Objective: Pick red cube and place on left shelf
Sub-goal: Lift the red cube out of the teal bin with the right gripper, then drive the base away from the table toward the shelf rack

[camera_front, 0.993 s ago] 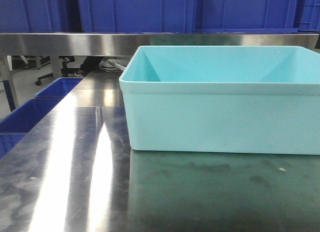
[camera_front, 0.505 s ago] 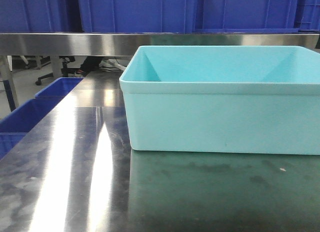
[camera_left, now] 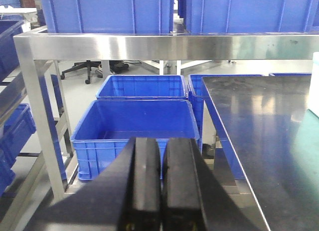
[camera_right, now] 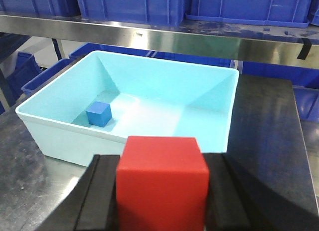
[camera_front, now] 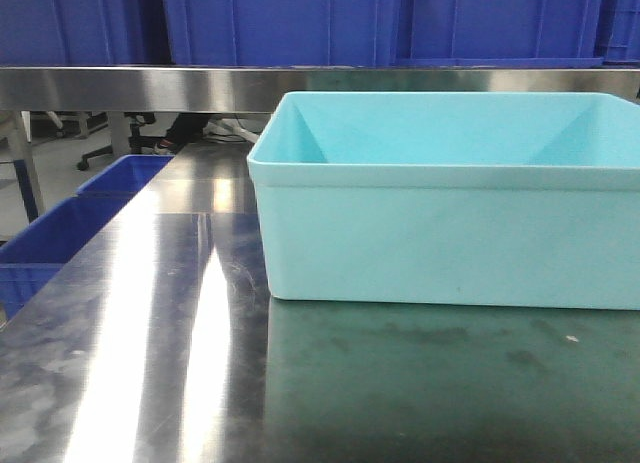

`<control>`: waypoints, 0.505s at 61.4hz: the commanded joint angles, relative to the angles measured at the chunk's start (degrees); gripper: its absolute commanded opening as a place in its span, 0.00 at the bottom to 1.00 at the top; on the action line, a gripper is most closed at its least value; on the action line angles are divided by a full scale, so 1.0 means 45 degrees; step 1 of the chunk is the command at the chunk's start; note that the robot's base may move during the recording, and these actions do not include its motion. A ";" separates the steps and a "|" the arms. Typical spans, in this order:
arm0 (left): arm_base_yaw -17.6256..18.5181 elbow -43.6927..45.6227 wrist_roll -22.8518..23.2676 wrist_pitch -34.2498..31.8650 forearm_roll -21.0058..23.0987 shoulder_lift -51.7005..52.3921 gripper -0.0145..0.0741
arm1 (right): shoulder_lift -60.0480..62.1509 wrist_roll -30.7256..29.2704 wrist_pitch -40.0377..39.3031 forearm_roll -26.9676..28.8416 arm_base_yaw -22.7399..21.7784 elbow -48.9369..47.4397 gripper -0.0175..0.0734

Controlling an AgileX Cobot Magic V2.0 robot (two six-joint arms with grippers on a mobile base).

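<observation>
Within right gripper (camera_right: 161,193), one red cube (camera_right: 162,178)

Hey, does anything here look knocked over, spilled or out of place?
Nothing stands out. The red cube sits squarely in the right gripper, the turquoise tub stands upright on the steel table, and a small blue cube rests flat inside it.
</observation>
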State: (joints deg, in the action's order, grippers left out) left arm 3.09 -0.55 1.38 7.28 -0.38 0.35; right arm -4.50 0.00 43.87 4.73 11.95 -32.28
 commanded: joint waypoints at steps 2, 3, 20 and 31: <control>0.0055 -0.0294 0.0011 -0.1117 0.0085 0.0189 0.28 | -0.0199 -0.0173 -0.1054 -0.0072 -0.0006 -0.0279 0.40; 0.0055 -0.0294 0.0011 -0.1117 0.0085 0.0189 0.28 | -0.0199 -0.0173 -0.1054 -0.0072 -0.0006 -0.0279 0.40; 0.0055 -0.0294 0.0011 -0.1117 0.0085 0.0189 0.28 | -0.0199 -0.0173 -0.1054 -0.0072 -0.0006 -0.0279 0.40; 0.0055 -0.0294 0.0011 -0.1117 0.0085 0.0189 0.28 | -0.0199 -0.0173 -0.1054 -0.0072 -0.0006 -0.0279 0.40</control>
State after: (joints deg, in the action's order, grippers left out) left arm 3.09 -0.55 1.38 7.28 -0.38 0.35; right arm -4.50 -0.30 43.87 4.73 11.95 -32.28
